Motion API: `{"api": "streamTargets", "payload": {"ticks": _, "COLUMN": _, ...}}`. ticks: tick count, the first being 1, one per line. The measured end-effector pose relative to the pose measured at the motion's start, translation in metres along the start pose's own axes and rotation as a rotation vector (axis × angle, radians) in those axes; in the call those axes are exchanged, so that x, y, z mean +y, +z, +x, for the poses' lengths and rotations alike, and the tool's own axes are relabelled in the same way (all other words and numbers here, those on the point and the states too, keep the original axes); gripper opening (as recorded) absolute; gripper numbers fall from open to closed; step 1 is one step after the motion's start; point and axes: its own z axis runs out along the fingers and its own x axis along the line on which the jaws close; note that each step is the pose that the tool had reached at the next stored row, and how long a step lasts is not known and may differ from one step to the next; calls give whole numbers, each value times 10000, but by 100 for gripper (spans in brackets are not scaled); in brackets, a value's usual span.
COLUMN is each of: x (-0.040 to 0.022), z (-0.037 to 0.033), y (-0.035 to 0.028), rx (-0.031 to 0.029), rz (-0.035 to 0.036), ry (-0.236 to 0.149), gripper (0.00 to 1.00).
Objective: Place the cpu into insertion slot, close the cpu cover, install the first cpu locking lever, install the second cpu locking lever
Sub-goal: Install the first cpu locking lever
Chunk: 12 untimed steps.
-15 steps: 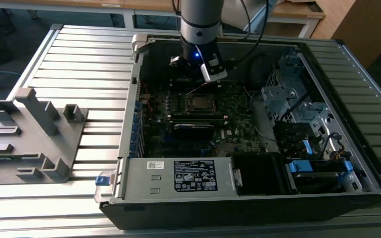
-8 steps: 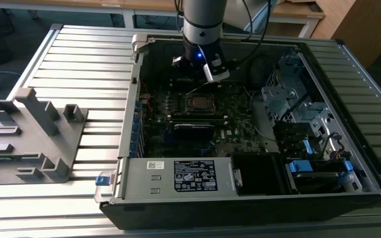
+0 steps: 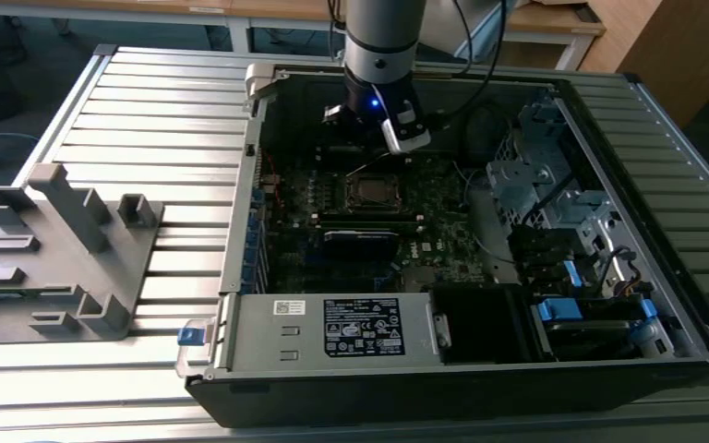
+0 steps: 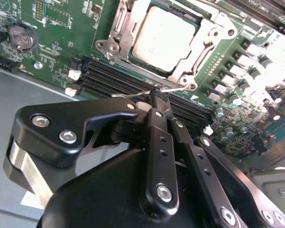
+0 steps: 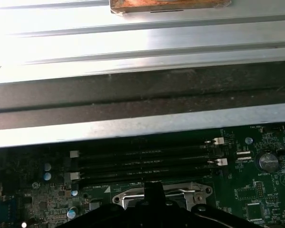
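At the exterior view's left, the grey fixture [image 3: 59, 249] stands on the desk [image 3: 145, 101], well apart from the work, so you can disregard it. Inside the open computer case [image 3: 237, 212], your pincer [image 3: 391, 129] hangs over the green board [image 4: 52, 28], just beside the socket [image 4: 106, 46]. In the second wrist view the chip [image 4: 164, 35] lies flat in that socket and the cover [image 4: 210, 35] is folded down around it, so placing and closing look done. I judge the step in hand to be a locking lever. The pincer's tips are together with the thin wire lever [image 4: 130, 94] right at them. Whether the wire is pinched or only pressed, you cannot tell from here. Bear on the wire squarely so it cannot slip off the narrow tips. Push in one smooth arc, not sideways, because the long black memory slots [image 4: 114, 80] run just beside the lever. Check that the cover lies flat as the wire loads it. Further right, the metal drive bays [image 3: 552, 185] are well apart and no hindrance.
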Motion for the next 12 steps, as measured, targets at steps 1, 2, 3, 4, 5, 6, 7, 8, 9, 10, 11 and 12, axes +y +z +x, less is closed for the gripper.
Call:
{"api": "streamTargets", "payload": {"ticks": 1, "x": 2, "z": -4, "y": 1, "rx": 0, "rz": 0, "ry": 0, "gripper": 10}}
{"api": "streamTargets", "payload": {"ticks": 2, "x": 5, "z": -8, "y": 2, "rx": 0, "rz": 1, "ry": 1, "gripper": 10}}
{"api": "streamTargets", "payload": {"ticks": 3, "x": 8, "z": -11, "y": 2, "rx": -1, "rz": 0, "ry": 2, "gripper": 10}}
{"api": "streamTargets", "payload": {"ticks": 4, "x": 10, "z": -15, "y": 3, "rx": 0, "rz": 0, "ry": 1, "gripper": 10}}
{"api": "streamTargets", "payload": {"ticks": 5, "x": 12, "z": -19, "y": 5, "rx": 0, "rz": 0, "ry": 0, "gripper": 10}}
{"api": "streamTargets", "payload": {"ticks": 6, "x": 14, "z": -23, "y": 7, "rx": -1, "rz": -2, "ry": 0, "gripper": 10}}
{"api": "streamTargets", "payload": {"ticks": 7, "x": 15, "z": -28, "y": 10, "rx": -2, "rz": -2, "ry": 1, "gripper": 10}}
{"api": "streamTargets", "payload": {"ticks": 8, "x": 16, "z": -36, "y": 12, "rx": -2, "rz": 0, "ry": 1, "gripper": 10}}
{"api": "streamTargets", "payload": {"ticks": 9, "x": 17, "z": -43, "y": 14, "rx": -1, "rz": 5, "ry": 1, "gripper": 10}}
{"api": "streamTargets", "payload": {"ticks": 10, "x": 17, "z": -51, "y": 16, "rx": -1, "rz": 8, "ry": 1, "gripper": 10}}
{"api": "streamTargets", "payload": {"ticks": 11, "x": 18, "z": -57, "y": 18, "rx": -1, "rz": 8, "ry": 0, "gripper": 10}}
{"api": "streamTargets", "payload": {"ticks": 12, "x": 20, "z": -62, "y": 19, "rx": -1, "rz": 10, "ry": 1, "gripper": 10}}
